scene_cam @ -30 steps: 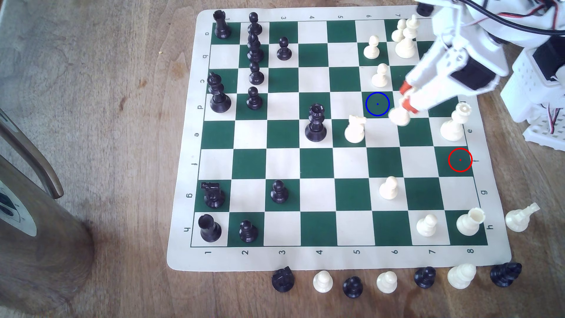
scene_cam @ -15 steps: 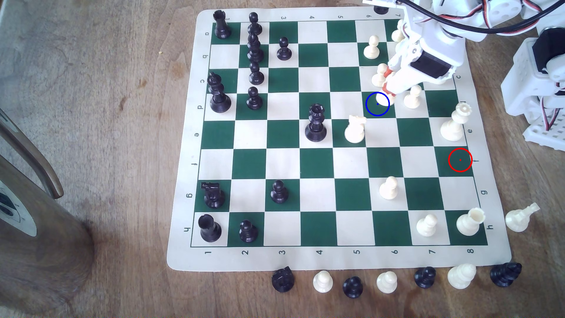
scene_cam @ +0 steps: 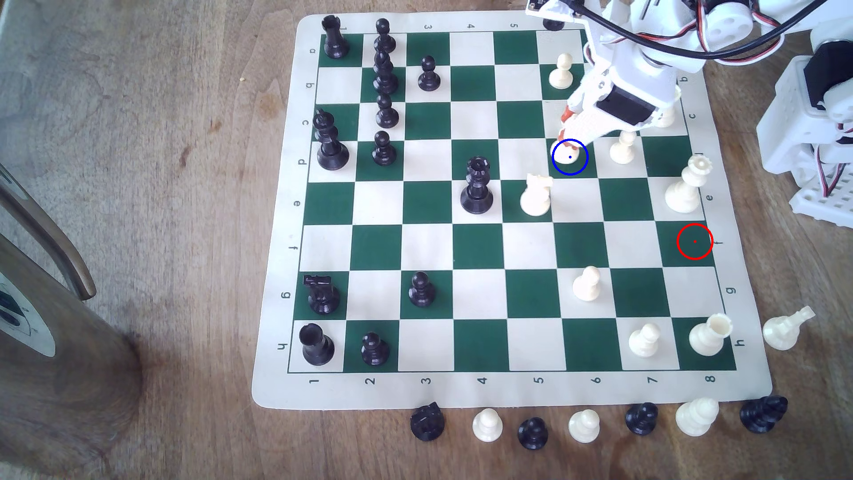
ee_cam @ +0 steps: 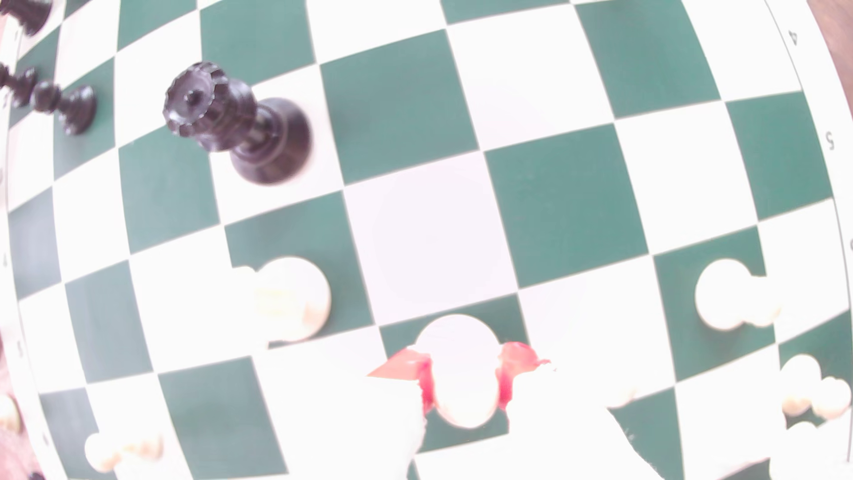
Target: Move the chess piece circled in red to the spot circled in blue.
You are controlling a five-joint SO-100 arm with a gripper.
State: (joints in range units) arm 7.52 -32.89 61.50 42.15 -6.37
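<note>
The chess piece circled in red, a small cream-white pawn (scene_cam: pixel 563 156), sits between the orange fingertips of my gripper (scene_cam: pixel 568 142), which is shut on it. In the exterior view the pawn's base lies inside the spot circled in blue (scene_cam: pixel 579 165), a dark green square. Whether the base touches the board I cannot tell. The wrist view shows the same pawn (ee_cam: pixel 461 369) from above, with the gripper (ee_cam: pixel 464 383) closed around its neck and an orange pad (ee_cam: pixel 422 378) on either side. The red ring (scene_cam: pixel 694 241) marks a bare green square at the board's right edge in the exterior view.
Close to the held pawn stand a white knight (scene_cam: pixel 535 196), a white pawn (scene_cam: pixel 622 148) and another white pawn (scene_cam: pixel 561 71). A white queen (scene_cam: pixel 685 187) and a black queen (scene_cam: pixel 477 187) stand further off. Captured pieces line the mat's near edge.
My gripper has carried the pawn toward the exterior view's left, from the light square beside the blue ring to inside the ring, and it sits lower.
</note>
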